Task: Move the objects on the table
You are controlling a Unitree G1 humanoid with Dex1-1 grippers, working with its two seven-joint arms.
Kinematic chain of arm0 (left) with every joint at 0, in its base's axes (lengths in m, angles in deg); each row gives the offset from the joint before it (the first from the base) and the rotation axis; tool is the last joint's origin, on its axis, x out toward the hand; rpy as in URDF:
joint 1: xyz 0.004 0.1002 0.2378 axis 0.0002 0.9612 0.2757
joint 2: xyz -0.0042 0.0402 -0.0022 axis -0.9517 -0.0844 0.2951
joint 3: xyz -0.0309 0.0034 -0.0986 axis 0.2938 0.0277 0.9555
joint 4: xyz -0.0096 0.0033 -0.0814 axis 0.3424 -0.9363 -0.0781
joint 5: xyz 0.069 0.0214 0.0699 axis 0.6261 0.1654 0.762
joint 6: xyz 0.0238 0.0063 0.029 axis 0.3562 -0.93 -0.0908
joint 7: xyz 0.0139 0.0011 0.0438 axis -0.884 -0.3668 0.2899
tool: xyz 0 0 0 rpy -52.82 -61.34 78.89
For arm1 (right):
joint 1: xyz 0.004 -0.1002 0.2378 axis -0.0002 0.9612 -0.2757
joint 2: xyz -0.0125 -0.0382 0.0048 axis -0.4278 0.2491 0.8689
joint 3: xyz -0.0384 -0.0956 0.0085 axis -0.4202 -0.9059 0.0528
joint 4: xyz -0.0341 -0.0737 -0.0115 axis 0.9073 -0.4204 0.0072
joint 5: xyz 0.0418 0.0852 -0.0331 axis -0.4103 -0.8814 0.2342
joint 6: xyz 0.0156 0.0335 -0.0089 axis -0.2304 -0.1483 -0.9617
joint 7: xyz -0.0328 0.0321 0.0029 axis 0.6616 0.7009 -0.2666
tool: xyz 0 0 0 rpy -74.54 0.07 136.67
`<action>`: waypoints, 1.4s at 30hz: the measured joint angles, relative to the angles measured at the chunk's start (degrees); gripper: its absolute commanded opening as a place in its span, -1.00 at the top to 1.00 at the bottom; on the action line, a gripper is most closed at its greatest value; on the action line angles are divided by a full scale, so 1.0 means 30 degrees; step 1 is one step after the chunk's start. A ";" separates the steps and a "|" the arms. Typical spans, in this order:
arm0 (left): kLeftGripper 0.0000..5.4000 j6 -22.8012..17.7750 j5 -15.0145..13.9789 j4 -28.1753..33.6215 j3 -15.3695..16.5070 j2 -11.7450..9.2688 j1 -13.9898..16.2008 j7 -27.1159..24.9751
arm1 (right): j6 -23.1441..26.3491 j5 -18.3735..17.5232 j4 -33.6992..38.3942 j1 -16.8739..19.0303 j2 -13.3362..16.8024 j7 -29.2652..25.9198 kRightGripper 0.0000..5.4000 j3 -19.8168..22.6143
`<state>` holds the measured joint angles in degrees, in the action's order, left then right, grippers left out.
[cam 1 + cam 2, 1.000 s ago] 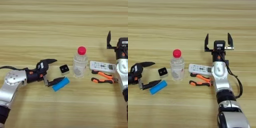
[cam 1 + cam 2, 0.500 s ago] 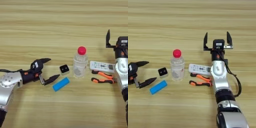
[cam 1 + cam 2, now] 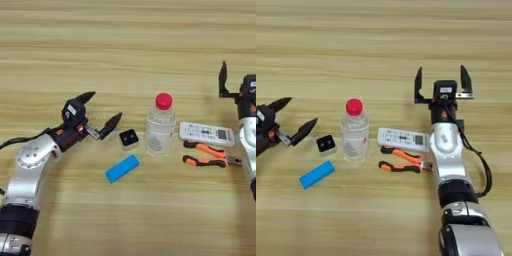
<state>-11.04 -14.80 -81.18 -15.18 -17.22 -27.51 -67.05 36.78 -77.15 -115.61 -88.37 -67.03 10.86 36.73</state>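
A humanoid robot's two arms reach over a light-wood table (image 3: 130,45) strewn with small things. The left pincer (image 3: 99,113) hovers low near the table's left side, its two black fingers spread wide and gripping nothing, the tips pointing past a tiny black cube (image 3: 129,139) on a white base that sits just beside the nearer fingertip without touching it. Immediately right of the cube stands a small clear plastic bottle (image 3: 160,131) with a red cap, upright on the table. A blue block (image 3: 122,168) lies at an angle in front of the cube and bottle, nearer the robot. To the bottle's right lies a white remote control (image 3: 401,139), and just in front of it a pair of orange-handled pliers (image 3: 404,161). The right pincer (image 3: 443,84) is raised upright beyond the remote at the table's right side, its fingers likewise apart and empty, well clear of the bottle and cube.
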 measured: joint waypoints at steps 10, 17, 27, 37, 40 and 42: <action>-0.99 0.1943 0.1415 -0.3294 0.0896 0.1718 -0.1733 0.4563 | -0.0252 -0.1789 -0.0293 0.0000 0.0193 -0.2576 -1.00 0.0269; -0.99 0.2888 0.1748 -0.4566 0.1659 0.1911 -0.2372 0.6592 | 0.0620 -0.4351 0.2838 0.0081 0.0903 -0.7053 -1.00 -0.0180; -0.99 0.4110 0.2254 -0.5717 0.1815 0.2047 -0.2813 0.7336 | 0.9123 -1.2218 1.4504 0.2637 0.3011 -1.4510 -1.00 -0.2646; -0.99 0.4685 0.2386 -0.6253 0.1699 0.2170 -0.3149 0.7463 | 1.4978 -1.4611 1.9464 0.4234 0.5297 -1.8184 -1.00 -0.4351; -0.99 0.4894 0.2417 -0.6298 0.1597 0.2266 -0.3149 0.7451 | 1.5432 -1.4027 1.9132 0.4212 0.5532 -1.8416 -1.00 -0.4546; -0.99 0.4948 0.2438 -0.6304 0.1569 0.2278 -0.3149 0.7449 | 1.5670 -1.3010 1.8377 0.4165 0.5716 -1.8425 -1.00 -0.4734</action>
<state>3.80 -7.49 -100.09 -10.47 -10.39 -36.96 -44.70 83.79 -116.18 -60.48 -75.87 -49.89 -44.42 22.53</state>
